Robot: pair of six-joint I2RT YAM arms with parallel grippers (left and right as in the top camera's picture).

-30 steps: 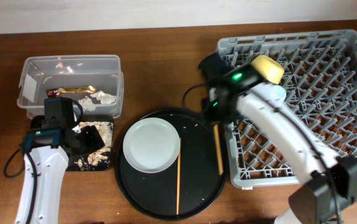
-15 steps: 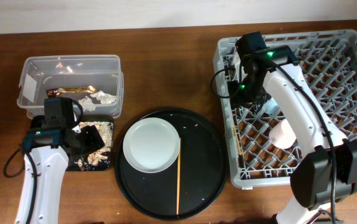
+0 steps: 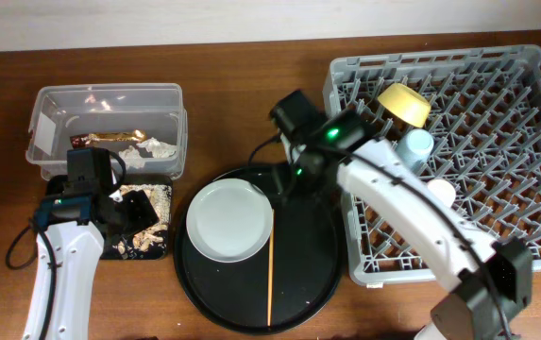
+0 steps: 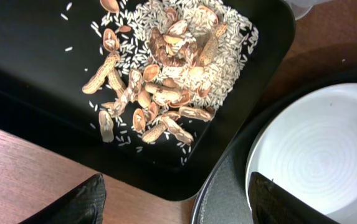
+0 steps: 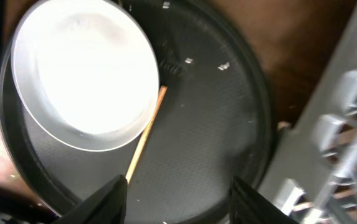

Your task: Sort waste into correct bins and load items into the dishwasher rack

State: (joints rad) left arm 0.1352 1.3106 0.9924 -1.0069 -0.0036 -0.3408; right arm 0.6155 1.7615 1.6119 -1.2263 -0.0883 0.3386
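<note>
Large square grey plastic dishwasher rack stands at the table's right side, pegs upright.

Large round black tray sits just left of the rack, at the table's front centre.

Clear rectangular plastic tub stands at far left, with the shallow black rectangular tray directly in front of it and near the round tray's left edge.

Right gripper hangs over the round tray, beside the rack's left wall. Its fingers are spread apart, with nothing between them.

Left gripper hovers above the near corner of the shallow tray, fingers wide apart and empty.

Pale grey-green round plate lies flat on the left half of the round tray.

Small yellow bowl is tilted on the pegs in the rack's back-left area. The small blue cup is just in front of it, and the small pale pink cup is further forward, partly hidden by the right arm.

One thin wooden chopstick lies on the round tray, its far end at the plate's right rim.

Brown-and-gold crinkled wrapper and crumpled white tissue pieces are inside the tub.

Tan crumbly food scraps – shells mixed with pale grains – are heaped in the shallow tray.
</note>
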